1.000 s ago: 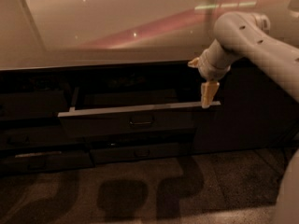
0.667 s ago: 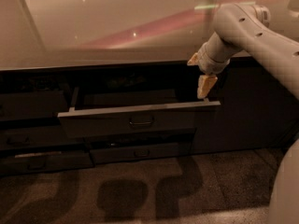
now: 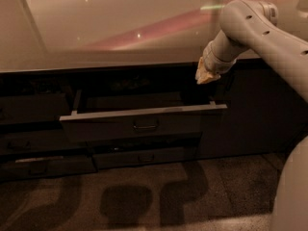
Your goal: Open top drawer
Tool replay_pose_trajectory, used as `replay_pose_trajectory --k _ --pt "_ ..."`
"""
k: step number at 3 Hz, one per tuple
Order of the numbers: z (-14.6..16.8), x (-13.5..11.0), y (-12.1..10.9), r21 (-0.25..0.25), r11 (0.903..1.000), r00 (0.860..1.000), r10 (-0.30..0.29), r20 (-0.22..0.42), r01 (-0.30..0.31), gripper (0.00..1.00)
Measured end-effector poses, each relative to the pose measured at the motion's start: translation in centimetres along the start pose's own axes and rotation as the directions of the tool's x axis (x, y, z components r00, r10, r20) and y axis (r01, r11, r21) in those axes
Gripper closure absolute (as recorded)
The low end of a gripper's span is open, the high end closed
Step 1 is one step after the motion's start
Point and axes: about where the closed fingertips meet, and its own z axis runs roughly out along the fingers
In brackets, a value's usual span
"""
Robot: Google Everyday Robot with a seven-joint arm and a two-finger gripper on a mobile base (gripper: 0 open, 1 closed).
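One drawer stood out from the cabinet when you looked: the top drawer (image 3: pixel 106 129), its wide dark-grey front hanging forward of the fronts around it, thin side walls running back into the shadow under the countertop (image 3: pixel 120 28). Judged from that, the opening was largely done. Its small bar handle (image 3: pixel 145 125) sat in the middle of the front, and nothing touched it.

Your gripper (image 3: pixel 207 75) hung above the drawer's right end, just under the counter edge, apart from the front and well to the right of the handle. The pale arm (image 3: pixel 260 28) reached in from the upper right, probably angled that way so the wrist cleared the counter lip. The gripper was closing, its fingers drawn mostly together; it grasped nothing that you could see.

The drawer front looked flat and matte, a hard panel with a lighter top edge. The countertop was smooth and glossy, throwing a pinkish streak of light. The shallower lower drawers (image 3: pixel 144 157) sat flush beneath, a plain dark cabinet door (image 3: pixel 250 109) stood to the right, and the floor (image 3: pixel 144 196) was speckled, rough-looking, with soft shadows.
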Motion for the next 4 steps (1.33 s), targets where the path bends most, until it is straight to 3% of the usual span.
replay_pose_trajectory --k 1,2,3,4 --pt "2.0 -0.6 0.9 -0.005 0.9998 0.999 -0.019 -0.03 0.019 0.89" --pt "5.6 -1.8 3.2 -0.024 0.9976 0.996 -0.066 -0.057 0.065 1.0" --pt "8.7 -2.6 5.6 -0.049 0.9931 0.992 -0.109 -0.058 0.107 1.0" --pt "8.9 -2.9 5.9 -0.05 0.9924 0.992 -0.115 -0.048 0.112 1.0"
